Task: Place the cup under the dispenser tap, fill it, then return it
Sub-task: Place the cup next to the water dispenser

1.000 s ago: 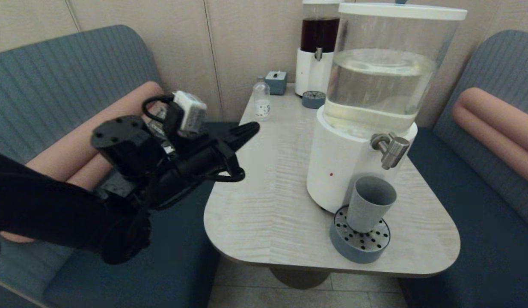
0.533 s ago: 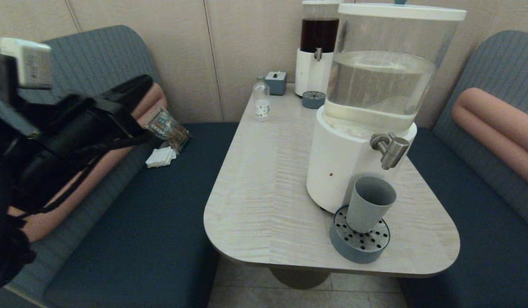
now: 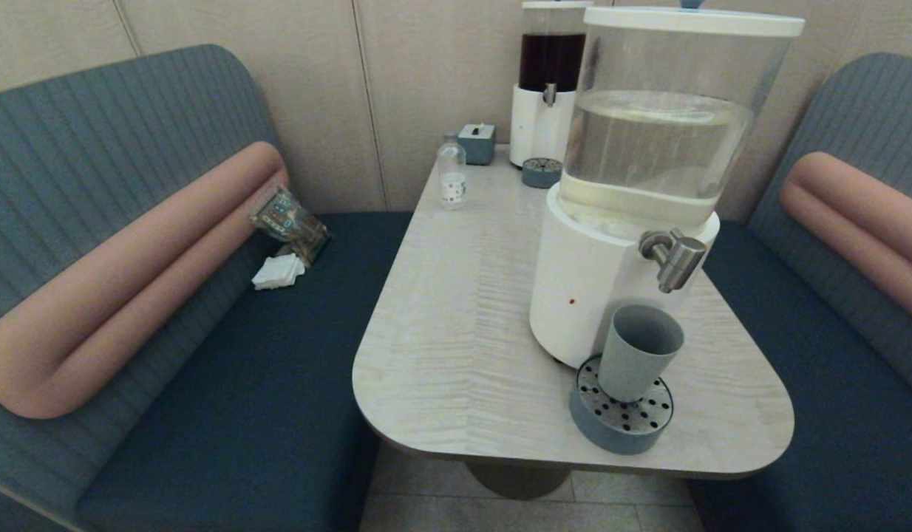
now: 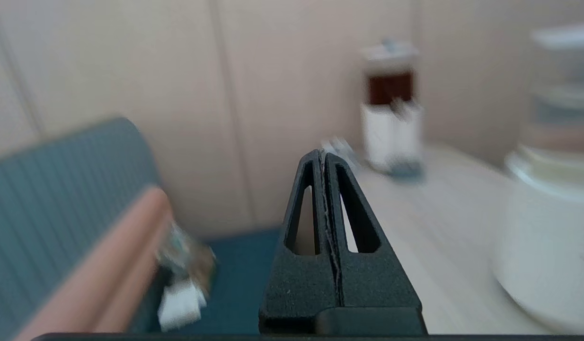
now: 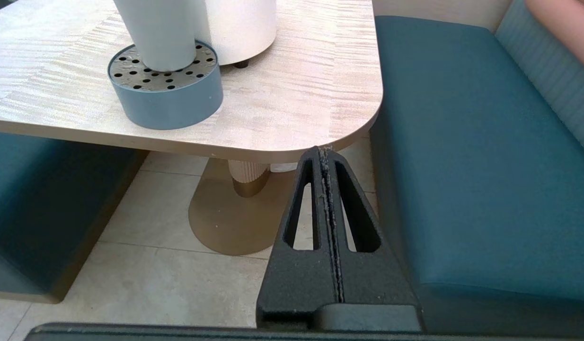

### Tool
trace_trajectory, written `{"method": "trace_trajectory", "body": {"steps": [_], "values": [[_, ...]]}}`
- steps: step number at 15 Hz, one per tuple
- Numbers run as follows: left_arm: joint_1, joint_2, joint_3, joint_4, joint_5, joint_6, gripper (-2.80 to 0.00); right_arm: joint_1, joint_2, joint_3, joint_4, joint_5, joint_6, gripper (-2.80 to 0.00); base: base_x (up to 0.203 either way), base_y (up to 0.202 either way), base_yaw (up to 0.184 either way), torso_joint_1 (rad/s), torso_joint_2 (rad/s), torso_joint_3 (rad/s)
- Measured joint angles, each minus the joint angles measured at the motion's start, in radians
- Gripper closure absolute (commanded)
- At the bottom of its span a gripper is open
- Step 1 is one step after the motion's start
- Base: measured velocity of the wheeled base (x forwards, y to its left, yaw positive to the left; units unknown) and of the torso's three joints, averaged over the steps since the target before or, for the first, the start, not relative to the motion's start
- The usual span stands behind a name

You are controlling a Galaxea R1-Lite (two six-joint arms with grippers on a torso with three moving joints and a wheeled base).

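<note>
Head view first: the cup (image 3: 639, 353) stands upright on the perforated drip tray (image 3: 621, 418) near the table's (image 3: 456, 332) front right corner, touching nothing else, just in front of the white dispenser base (image 3: 589, 284). The dispenser tap (image 3: 675, 258) sits above and slightly to the right of the cup's mouth, so the spout looks roughly lined up over the rim, though from this angle I cannot be sure it is centred. No arm appears in this view. A small clear bottle (image 3: 451, 176) and the dark-liquid dispenser (image 3: 550, 81) stand along the table's far edge, well apart from the cup.

Left wrist view: the left gripper (image 4: 324, 158) is clenched on nothing, fingertips pressed together, held in the air off the table's left edge above the bench seat (image 4: 240, 284), pointing toward the far wall.

Right wrist view: the right gripper (image 5: 324, 154) is likewise pressed closed and empty, parked low beside the table's front right corner, with the cup's lower part (image 5: 157, 33) and drip tray (image 5: 166, 90) seen above it on the tabletop.

Judging by this, placing is done. Whether any water is in the cup cannot be seen; opening the tap and returning the cup appear to remain.
</note>
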Motion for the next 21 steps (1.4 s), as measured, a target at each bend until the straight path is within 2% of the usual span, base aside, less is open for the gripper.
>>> {"method": "trace_trajectory", "body": {"steps": [1, 3, 5, 7, 8, 12, 14, 15, 16, 18, 19, 21], "values": [[0.004, -0.079, 0.007, 0.101, -0.015, 0.0, 0.0, 0.0, 0.0, 0.0, 0.0, 0.0, 0.0, 0.0, 0.0, 0.0, 0.0, 0.0, 0.0, 0.0], [0.007, -0.255, 0.027, 0.318, -0.1, -0.038, 0.0, 0.0, 0.0, 0.0, 0.0, 0.0, 0.0, 0.0, 0.0, 0.0, 0.0, 0.0, 0.0, 0.0], [0.002, -0.418, 0.043, 0.487, -0.178, -0.139, 0.0, 0.0, 0.0, 0.0, 0.0, 0.0, 0.0, 0.0, 0.0, 0.0, 0.0, 0.0, 0.0, 0.0], [-0.013, -0.525, 0.037, 0.595, -0.215, -0.249, 0.0, 0.0, 0.0, 0.0, 0.0, 0.0, 0.0, 0.0, 0.0, 0.0, 0.0, 0.0, 0.0, 0.0], [-0.035, -0.554, 0.017, 0.621, -0.219, -0.276, 0.0, 0.0, 0.0, 0.0, 0.0, 0.0, 0.0, 0.0, 0.0, 0.0, 0.0, 0.0, 0.0, 0.0], [-0.099, -0.658, 0.004, 0.753, -0.206, -0.267, 0.0, 0.0, 0.0, 0.0, 0.0, 0.0, 0.0, 0.0, 0.0, 0.0, 0.0, 0.0, 0.0, 0.0], [-0.104, -0.74, 0.063, 0.818, -0.193, -0.199, 0.0, 0.0, 0.0, 0.0, 0.0, 0.0, 0.0, 0.0, 0.0, 0.0, 0.0, 0.0, 0.0, 0.0], [-0.105, -0.781, 0.105, 0.833, -0.185, -0.138, 0.0, 0.0, 0.0, 0.0, 0.0, 0.0, 0.0, 0.0, 0.0, 0.0, 0.0, 0.0, 0.0, 0.0], [-0.105, -0.818, 0.157, 0.832, -0.166, -0.044, 0.0, 0.0, 0.0, 0.0, 0.0, 0.0, 0.0, 0.0, 0.0, 0.0, 0.0, 0.0, 0.0, 0.0], [-0.105, -0.857, 0.251, 0.83, -0.074, 0.129, 0.0, 0.0, 0.0, 0.0, 0.0, 0.0, 0.0, 0.0, 0.0, 0.0, 0.0, 0.0, 0.0, 0.0], [-0.105, -0.867, 0.291, 0.828, -0.019, 0.186, 0.0, 0.0, 0.0, 0.0, 0.0, 0.0, 0.0, 0.0, 0.0, 0.0, 0.0, 0.0, 0.0, 0.0], [-0.106, -0.88, 0.377, 0.822, 0.074, 0.248, 0.0, 0.0, 0.0, 0.0, 0.0, 0.0, 0.0, 0.0, 0.0, 0.0, 0.0, 0.0, 0.0, 0.0]]}}
